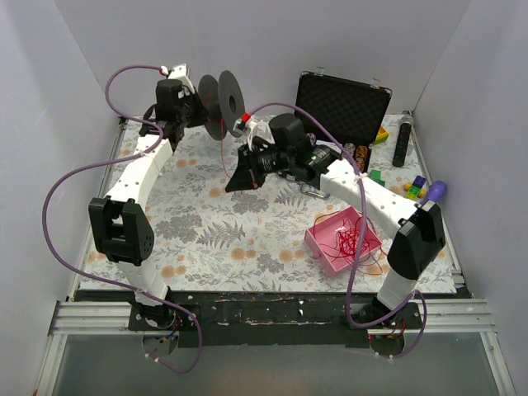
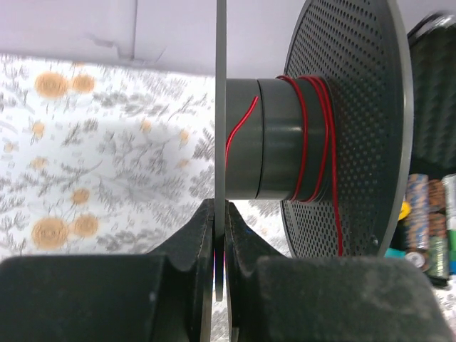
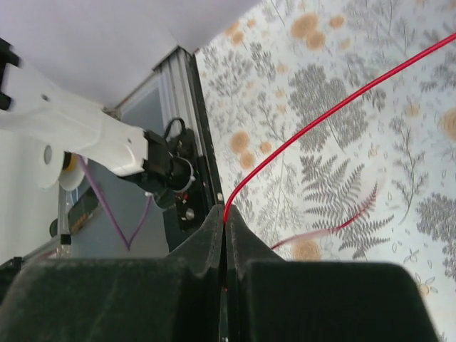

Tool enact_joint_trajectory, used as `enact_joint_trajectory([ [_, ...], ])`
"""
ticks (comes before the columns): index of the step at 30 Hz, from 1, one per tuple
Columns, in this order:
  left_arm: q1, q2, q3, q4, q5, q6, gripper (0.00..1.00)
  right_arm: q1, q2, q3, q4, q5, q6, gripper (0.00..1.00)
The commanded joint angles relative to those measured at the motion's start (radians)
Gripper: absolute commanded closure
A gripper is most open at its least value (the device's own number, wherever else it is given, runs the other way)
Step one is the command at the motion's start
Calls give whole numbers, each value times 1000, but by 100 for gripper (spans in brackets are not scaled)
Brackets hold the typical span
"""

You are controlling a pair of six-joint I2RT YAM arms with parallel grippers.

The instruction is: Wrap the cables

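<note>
A dark grey spool (image 1: 221,103) with two round flanges is held up at the back. My left gripper (image 2: 220,208) is shut on the rim of its thin flange (image 2: 220,92). A few turns of red cable (image 2: 313,135) lie round the hub beside the perforated flange (image 2: 356,121). My right gripper (image 3: 224,217) is shut on a red cable strand (image 3: 335,107) that runs away over the floral cloth. In the top view my right gripper (image 1: 242,175) is below the spool, and a red strand (image 1: 223,161) hangs between them. More red cable (image 1: 351,239) is heaped in the pink tray (image 1: 323,244).
An open black case (image 1: 342,107) stands at the back right. A black remote (image 1: 403,140), coloured blocks (image 1: 415,188) and a purple object (image 1: 436,191) lie at the right edge. Purple arm cables (image 1: 74,177) loop over the left side. White walls enclose the table.
</note>
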State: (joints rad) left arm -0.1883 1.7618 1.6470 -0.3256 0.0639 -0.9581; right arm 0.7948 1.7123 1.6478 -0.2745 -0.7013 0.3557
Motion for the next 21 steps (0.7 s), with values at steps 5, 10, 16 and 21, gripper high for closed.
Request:
enact_joint_trajectory([
  [5, 59, -81, 192, 48, 154, -73, 100, -12, -37, -258, 237, 35, -107, 99],
  [10, 61, -168, 195, 13, 223, -30, 100, -103, -42, -397, 426, 34, -60, 99],
  [16, 59, -263, 215, -131, 411, 13, 100, -241, -26, -554, 677, 28, 60, 90],
  [21, 55, -323, 200, -228, 591, 42, 100, -270, -17, -611, 820, 20, 74, 82],
])
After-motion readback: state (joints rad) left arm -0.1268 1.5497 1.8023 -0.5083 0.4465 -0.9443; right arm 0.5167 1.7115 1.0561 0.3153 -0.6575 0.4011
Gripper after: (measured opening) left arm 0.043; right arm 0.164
